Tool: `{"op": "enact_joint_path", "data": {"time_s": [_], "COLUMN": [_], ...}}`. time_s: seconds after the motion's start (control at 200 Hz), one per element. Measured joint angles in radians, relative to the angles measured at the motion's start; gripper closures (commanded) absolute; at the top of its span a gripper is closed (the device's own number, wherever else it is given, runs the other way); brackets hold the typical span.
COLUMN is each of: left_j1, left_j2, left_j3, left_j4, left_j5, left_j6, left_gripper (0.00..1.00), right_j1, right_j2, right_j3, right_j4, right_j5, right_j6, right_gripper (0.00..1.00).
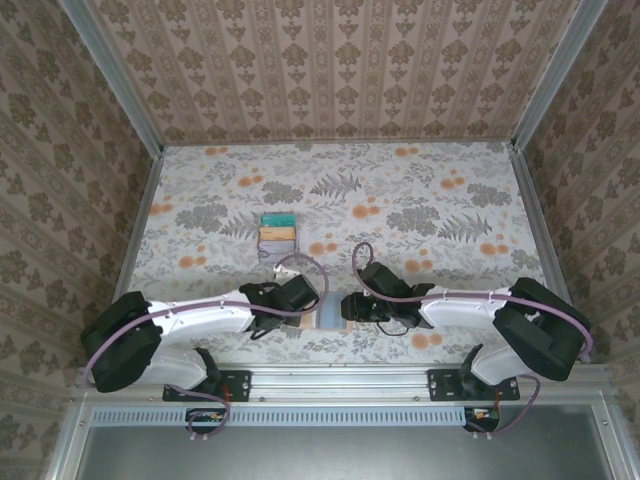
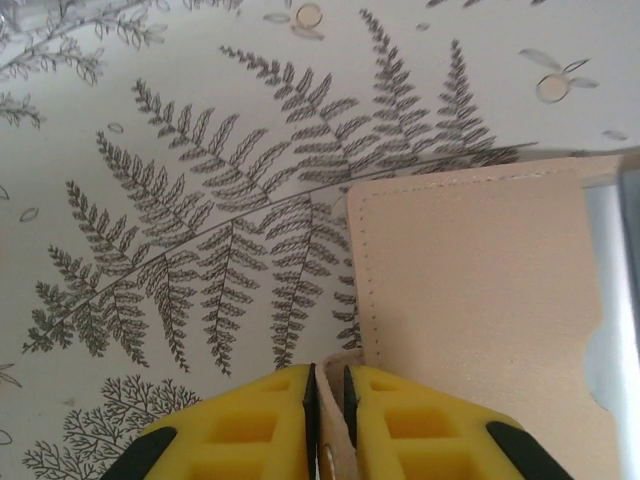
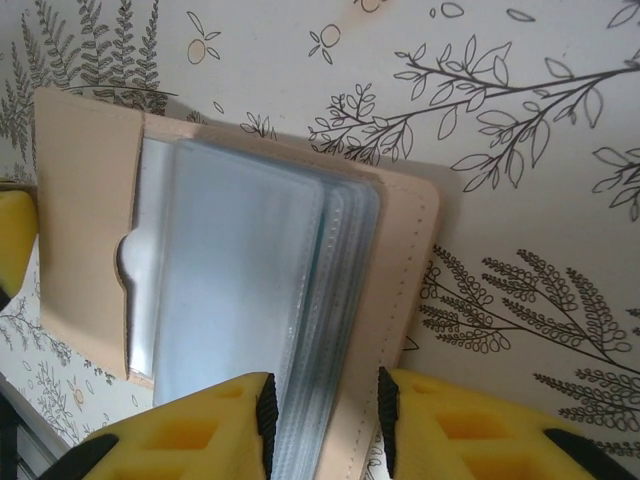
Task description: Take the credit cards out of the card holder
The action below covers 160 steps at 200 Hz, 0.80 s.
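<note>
Holder (image 3: 85, 230) lies open. Left gripper (image 2: 327, 385) pinches its tan edge. Right gripper (image 3: 322, 400) straddles its clear sleeves (image 3: 240, 280) and tan panel.

No text, label, brand, number or sign can be read on any surface here

From above, the left tool (image 1: 312, 298) and right tool (image 1: 347, 306) cover most of the holder (image 1: 330, 316). The cards (image 1: 278, 236) at its 11 o'clock are too small to show any print. At the left wrist, the holder runs off the frame at 3 and 6 o'clock. At the right wrist, the contents of its sleeves (image 3: 250, 300) are blurred.
</note>
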Motion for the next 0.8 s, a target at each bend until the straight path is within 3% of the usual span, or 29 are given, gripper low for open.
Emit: {"op": "enact_joint_path", "data": {"time_s": [0.515,0.8], "left_j1": [0.000,0.000], "left_j2": [0.060,0.064], "left_j3": [-0.006,-0.006], "left_j4": [0.003,0.008], "left_j5": [-0.006,-0.007], "left_j6": [-0.048,-0.054], "left_gripper": [0.90,0.90], "right_j1": [0.000,-0.005], "right_j2": [-0.095,0.005], "right_j3": [0.000,0.000], "right_j4": [-0.079,-0.041], "right_j5": [0.040,0.011], "right_j6": [0.009,0.014], "right_gripper": [0.62,0.67]}}
